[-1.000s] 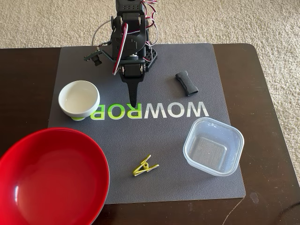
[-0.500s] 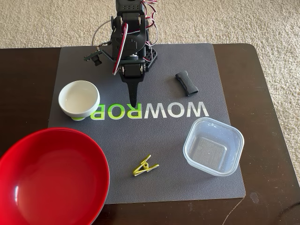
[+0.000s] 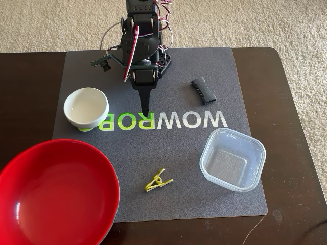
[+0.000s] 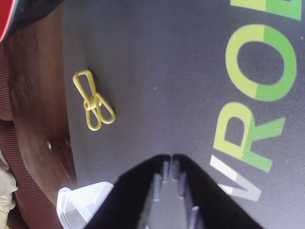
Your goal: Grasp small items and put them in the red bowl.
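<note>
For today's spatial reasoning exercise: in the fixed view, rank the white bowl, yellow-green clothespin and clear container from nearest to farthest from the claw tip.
1. White bowl, left of the claw.
2. Yellow-green clothespin, below it.
3. Clear container, lower right.

"WOWROB", upside down, on the grey mat (image 3: 168, 168)

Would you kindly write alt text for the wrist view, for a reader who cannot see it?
A yellow-green clothespin lies flat on a grey mat with green and white lettering, ahead of the black gripper, whose fingertips are together and hold nothing. A corner of a clear container shows at the bottom left, and a sliver of the red bowl at the top left.
</note>
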Robot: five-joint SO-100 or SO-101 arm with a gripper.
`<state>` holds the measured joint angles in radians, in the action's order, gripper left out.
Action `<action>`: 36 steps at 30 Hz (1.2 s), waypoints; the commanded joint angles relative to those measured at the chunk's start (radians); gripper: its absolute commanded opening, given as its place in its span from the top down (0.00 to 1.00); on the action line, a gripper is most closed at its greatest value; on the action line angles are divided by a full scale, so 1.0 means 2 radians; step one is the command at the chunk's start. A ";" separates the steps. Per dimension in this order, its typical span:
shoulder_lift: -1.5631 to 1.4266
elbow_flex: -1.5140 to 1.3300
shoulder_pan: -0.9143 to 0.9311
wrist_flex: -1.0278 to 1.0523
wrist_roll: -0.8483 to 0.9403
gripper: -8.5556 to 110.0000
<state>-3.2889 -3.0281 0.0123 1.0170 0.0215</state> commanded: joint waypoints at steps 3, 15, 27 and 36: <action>-0.002 0.000 -0.001 -0.003 -0.004 0.93; -0.002 0.000 -0.001 -0.003 -0.004 0.93; 0.064 0.076 -0.217 0.136 -0.456 0.93; 0.351 0.334 -0.257 0.160 -0.608 0.93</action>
<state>-2.6630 -2.5311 -0.4188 1.3054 -1.1612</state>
